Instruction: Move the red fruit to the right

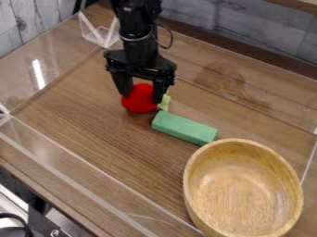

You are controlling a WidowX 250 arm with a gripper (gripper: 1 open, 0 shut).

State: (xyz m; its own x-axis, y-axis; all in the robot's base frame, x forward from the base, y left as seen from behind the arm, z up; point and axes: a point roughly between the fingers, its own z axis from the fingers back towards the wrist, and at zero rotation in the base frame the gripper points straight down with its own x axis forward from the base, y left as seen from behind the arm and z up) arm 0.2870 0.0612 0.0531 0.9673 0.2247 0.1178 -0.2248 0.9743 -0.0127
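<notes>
Black fingers (140, 90) astride round red fruit (139, 99)

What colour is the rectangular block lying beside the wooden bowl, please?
Green; the block shows clearly in the camera view.

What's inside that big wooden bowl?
Nothing that shows: the wooden bowl looks empty, its bare wood inside visible. Its lower right edge runs out of the picture. The red fruit sits outside it, on the table under the open gripper.
</notes>
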